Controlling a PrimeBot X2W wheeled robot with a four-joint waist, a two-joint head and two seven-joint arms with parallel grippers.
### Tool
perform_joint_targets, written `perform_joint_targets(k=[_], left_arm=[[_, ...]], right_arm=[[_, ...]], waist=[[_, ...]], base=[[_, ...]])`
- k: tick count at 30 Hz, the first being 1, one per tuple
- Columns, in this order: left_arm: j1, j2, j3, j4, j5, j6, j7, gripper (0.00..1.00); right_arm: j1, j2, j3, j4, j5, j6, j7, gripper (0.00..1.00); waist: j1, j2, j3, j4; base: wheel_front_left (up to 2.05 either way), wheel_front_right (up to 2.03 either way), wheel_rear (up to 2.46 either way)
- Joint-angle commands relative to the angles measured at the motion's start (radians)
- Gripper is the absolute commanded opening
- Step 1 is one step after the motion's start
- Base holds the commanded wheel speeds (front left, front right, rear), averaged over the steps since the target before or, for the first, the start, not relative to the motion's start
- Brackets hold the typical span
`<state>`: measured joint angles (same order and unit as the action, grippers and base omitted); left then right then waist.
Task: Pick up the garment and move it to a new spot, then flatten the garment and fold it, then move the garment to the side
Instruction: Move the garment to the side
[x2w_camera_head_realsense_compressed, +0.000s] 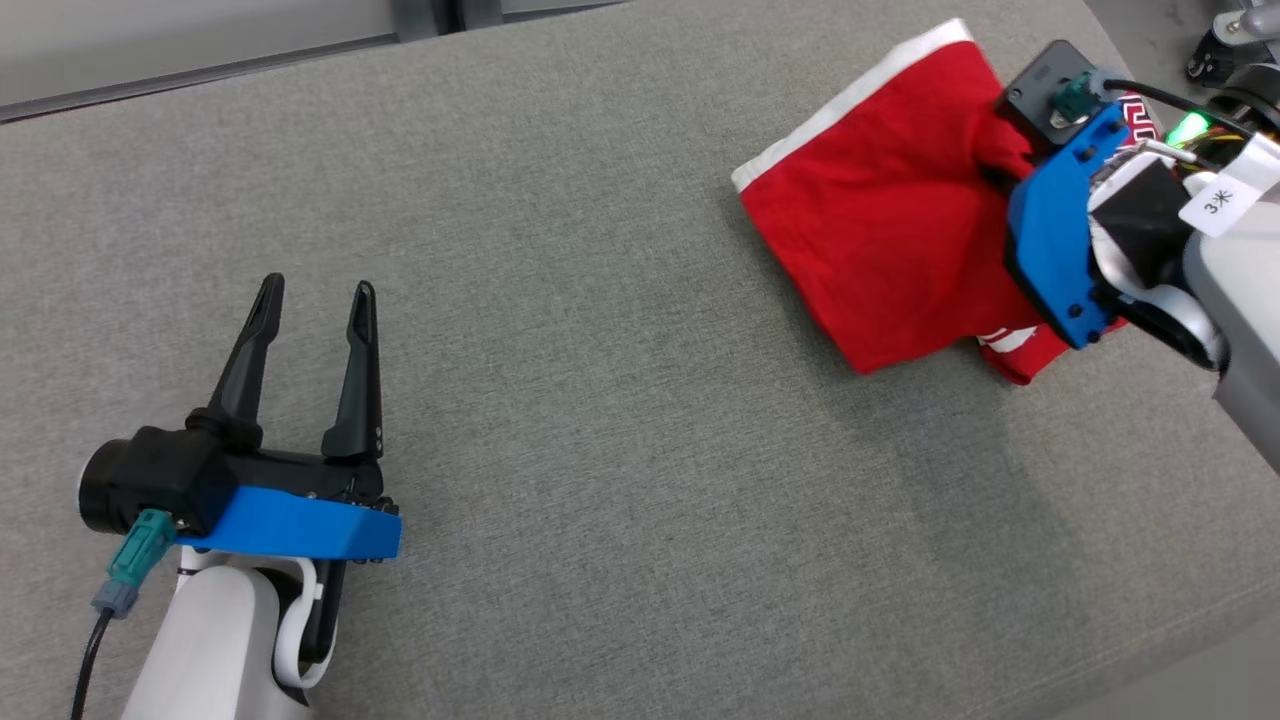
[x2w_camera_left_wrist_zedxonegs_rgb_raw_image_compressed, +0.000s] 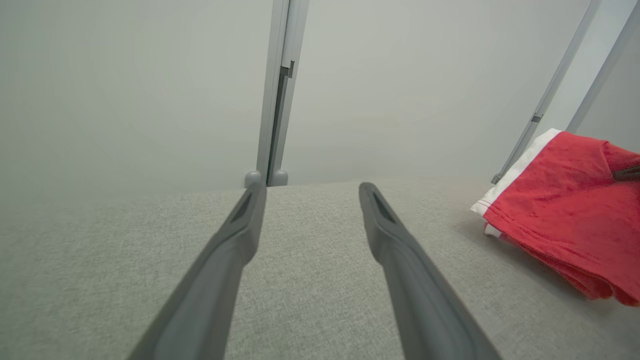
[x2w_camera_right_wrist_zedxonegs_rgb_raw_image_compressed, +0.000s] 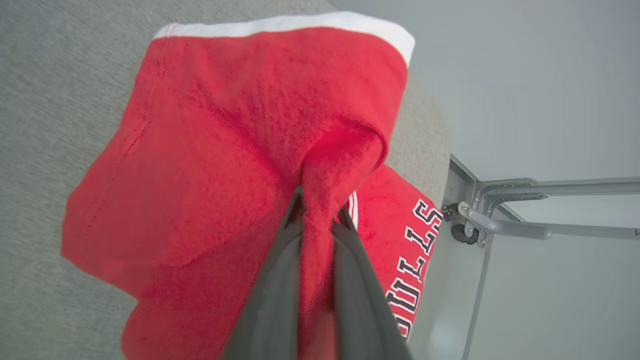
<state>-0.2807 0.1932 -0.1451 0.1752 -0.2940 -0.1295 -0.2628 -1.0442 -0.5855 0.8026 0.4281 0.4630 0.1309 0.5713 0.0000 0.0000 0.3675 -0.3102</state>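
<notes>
- Grey woven tabletop (x2w_camera_head_realsense_compressed: 600, 420), pale wall behind. The red garment (x2w_camera_head_realsense_compressed: 880, 230) is folded at the far right corner, close to the edge.
- Right gripper (x2w_camera_right_wrist_zedxonegs_rgb_raw_image_compressed: 320, 210): jaws pinched on a ridge of red cloth near the garment's middle.
- Left gripper (x2w_camera_head_realsense_compressed: 318, 290): jaws spread, holding nothing, low over bare fabric and well apart from the garment.
- Step in hand, my read: finish the fold and set the garment at the side. Lift straight up until the hem clears, then set it down at the right side. Dragging would likely bunch it or pull it off the edge.
- The pinch looks like it takes several layers. Confirm nothing slips before moving fast.
- Right wrist view gives the pinch itself, the black-and-white lettering (x2w_camera_right_wrist_zedxonegs_rgb_raw_image_compressed: 415, 260) on a lower layer, and the metal frame (x2w_camera_right_wrist_zedxonegs_rgb_raw_image_compressed: 505, 229) past the table edge. In the head view the wrist housing hides the fingertips.
- Left wrist view shows the white band (x2w_camera_left_wrist_zedxonegs_rgb_raw_image_compressed: 515, 167) and stacked edges side-on.
</notes>
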Motion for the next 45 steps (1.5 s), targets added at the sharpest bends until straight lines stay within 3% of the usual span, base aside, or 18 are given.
perform_joint_targets(k=[1, 9, 13, 18, 19, 20, 29, 34, 39, 45], left_arm=[[-0.019, 0.014, -0.005, -0.001, 0.004, -0.001, -0.002, 1.0], [-0.041, 0.081, -0.01, -0.05, 0.016, -0.001, 0.042, 1.0], [-0.051, 0.111, -0.006, -0.09, 0.022, -0.001, 0.072, 1.0], [-0.05, 0.14, 0.0, -0.144, 0.023, 0.008, 0.106, 1.0], [-0.047, 0.144, 0.002, -0.152, 0.024, 0.009, 0.113, 1.0], [-0.044, 0.148, 0.003, -0.161, 0.024, 0.011, 0.119, 1.0], [-0.019, 0.132, -0.006, -0.148, 0.005, 0.022, 0.11, 1.0], [0.031, 0.092, -0.007, -0.072, -0.02, 0.039, 0.065, 1.0], [0.089, 0.052, -0.004, 0.017, -0.047, 0.046, 0.028, 1.0], [0.151, 0.013, 0.019, 0.096, -0.079, 0.049, 0.006, 1.0]], right_arm=[[-0.016, -0.022, 0.014, 0.011, -0.005, 0.0, -0.01, 0.0], [-0.051, -0.117, 0.024, 0.113, -0.041, 0.0, -0.143, 0.0], [-0.035, -0.121, -0.019, 0.208, -0.085, 0.0, -0.212, 0.0], [-0.001, -0.078, -0.111, 0.317, -0.158, 0.0, -0.32, 0.0], [0.001, -0.07, -0.134, 0.338, -0.172, 0.0, -0.346, 0.84], [0.006, -0.061, -0.159, 0.368, -0.182, -0.001, -0.368, 1.0], [0.04, 0.045, -0.334, 0.527, -0.286, 0.0, -0.527, 1.0], [0.12, 0.114, -0.493, 0.524, -0.226, 0.0, -0.687, 1.0], [0.28, 0.172, -0.6, 0.439, -0.137, 0.0, -0.795, 1.0], [0.522, 0.243, -0.702, 0.246, -0.155, 0.0, -0.821, 1.0]], waist=[[0.0, 0.0, 0.008, -0.006], [0.0, 0.0, 0.081, -0.043], [0.0, 0.0, 0.117, -0.045], [0.0, 0.0, 0.152, -0.044], [0.0, 0.0, 0.156, -0.043], [0.0, 0.0, 0.16, -0.042], [0.0, 0.0, 0.106, -0.007], [0.0, 0.0, -0.002, 0.047], [0.0, 0.0, -0.121, 0.123], [0.0, 0.0, -0.225, 0.199]], base=[[0.0, 0.0, 0.0], [0.0, 0.0, 0.0], [0.0, 0.0, 0.0], [0.0, 0.0, 0.0], [0.0, 0.0, 0.0], [0.0, 0.0, 0.0], [0.0, 0.0, 0.0], [0.0, 0.0, 0.0], [0.0, 0.0, 0.0], [0.0, 0.0, 0.0]])
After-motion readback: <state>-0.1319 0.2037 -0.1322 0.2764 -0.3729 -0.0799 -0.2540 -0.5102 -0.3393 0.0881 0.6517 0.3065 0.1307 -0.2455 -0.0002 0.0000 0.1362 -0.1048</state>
